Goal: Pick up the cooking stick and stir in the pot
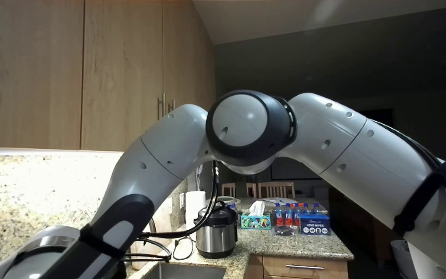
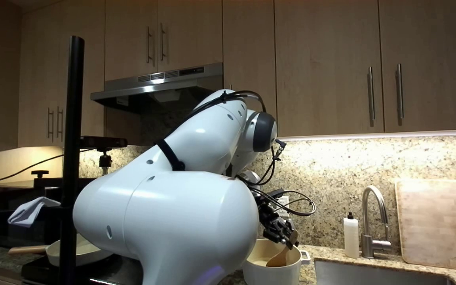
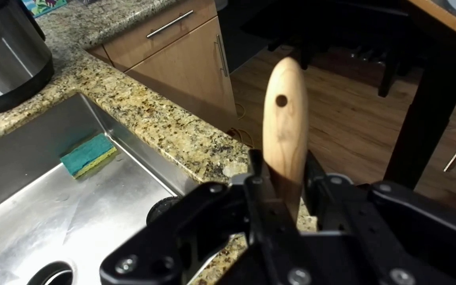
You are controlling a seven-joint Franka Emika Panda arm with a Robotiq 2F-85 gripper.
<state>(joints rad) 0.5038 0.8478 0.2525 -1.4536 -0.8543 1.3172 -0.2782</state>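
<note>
The cooking stick is wooden, with a pale handle that has a hole near its end. In the wrist view the stick's handle [image 3: 285, 126] stands up between the fingers of my gripper [image 3: 281, 168], which is shut on it. In an exterior view my gripper [image 2: 287, 237] is above the right part of the cream pot [image 2: 269, 275]. The stick's broad end [image 2: 278, 259] reaches down inside the pot, tilted. Whether it touches the pot's bottom cannot be told. The robot arm hides part of the pot's left side. The pot and fingers are not visible in the remaining exterior view.
A steel sink [image 3: 105, 213] with a sponge [image 3: 89, 155] lies beside the pot. A faucet [image 2: 370, 237], a white bottle [image 2: 351, 237] and a cutting board [image 2: 441, 221] stand behind it. A pressure cooker [image 1: 216, 236] is on the counter. A pan [image 2: 56, 253] sits at the left.
</note>
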